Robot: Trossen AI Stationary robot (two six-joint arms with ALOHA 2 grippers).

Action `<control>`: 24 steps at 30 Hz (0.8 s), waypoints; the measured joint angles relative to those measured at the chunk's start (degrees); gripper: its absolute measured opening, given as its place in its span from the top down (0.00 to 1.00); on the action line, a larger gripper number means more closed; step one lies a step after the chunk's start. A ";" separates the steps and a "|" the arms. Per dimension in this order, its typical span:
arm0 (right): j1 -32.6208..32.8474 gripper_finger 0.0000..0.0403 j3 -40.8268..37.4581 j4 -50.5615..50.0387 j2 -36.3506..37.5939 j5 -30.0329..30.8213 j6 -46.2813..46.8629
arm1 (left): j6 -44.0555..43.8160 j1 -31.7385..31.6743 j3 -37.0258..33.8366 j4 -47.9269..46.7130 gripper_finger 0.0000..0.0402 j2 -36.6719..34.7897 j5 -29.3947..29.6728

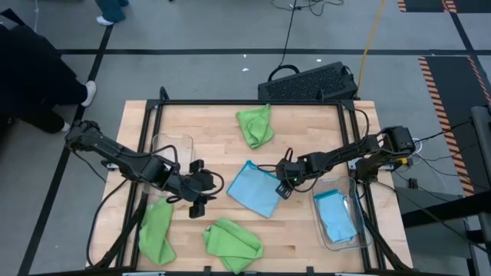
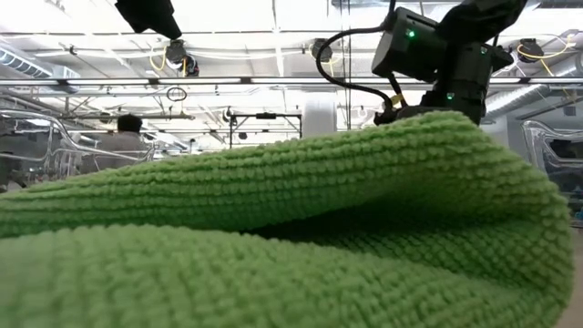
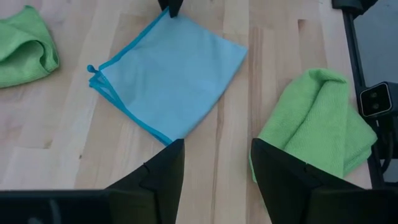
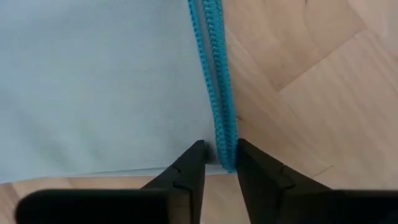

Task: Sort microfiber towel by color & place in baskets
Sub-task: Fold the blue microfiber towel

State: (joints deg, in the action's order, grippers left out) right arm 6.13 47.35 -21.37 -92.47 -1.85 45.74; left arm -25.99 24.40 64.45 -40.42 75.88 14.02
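A light blue microfiber towel [image 1: 253,190] lies spread flat mid-table. My right gripper [image 1: 285,184] is down at its right-hand corner and closing on the stitched edge [image 4: 219,93]. My left gripper [image 1: 201,193] hangs open over bare wood near the towel's left side, and its fingers [image 3: 163,171] touch nothing. Green towels lie crumpled at the far middle [image 1: 255,125], the near left [image 1: 157,230] and the near middle [image 1: 230,241]. A clear basket [image 1: 186,139] stands at the left. The right basket [image 1: 316,201] holds another blue towel [image 1: 336,218]. My right gripper has the blue towel's darker stitched hem [image 4: 224,149] between its two closing fingers, right at the towel's corner. The fingers slant steeply down from above. I cannot tell whether they have one layer or several between them. The towel lies flat on the table.
A black perforated crate [image 1: 311,83] sits beyond the table's far edge. The near-middle green towel [image 2: 273,246] fills the low view. A dark frame rail [image 1: 349,130] runs along the table's sides. Bare wood shows between the blue towel and the near green towels.
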 joint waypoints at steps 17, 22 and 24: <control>-0.07 0.86 -0.17 0.19 6.38 1.60 1.97 | -1.12 0.00 0.01 2.86 0.53 0.00 2.60; -0.11 0.76 -0.17 0.28 6.48 1.78 1.94 | -0.55 0.00 0.02 2.98 0.53 0.00 2.60; -0.11 0.73 -0.17 0.35 6.49 1.80 1.63 | 0.25 0.00 0.02 3.01 0.53 0.00 2.62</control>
State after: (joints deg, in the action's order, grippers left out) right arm 6.02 47.18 -21.01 -85.97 -0.05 47.37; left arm -25.74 24.40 64.47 -37.41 75.88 16.64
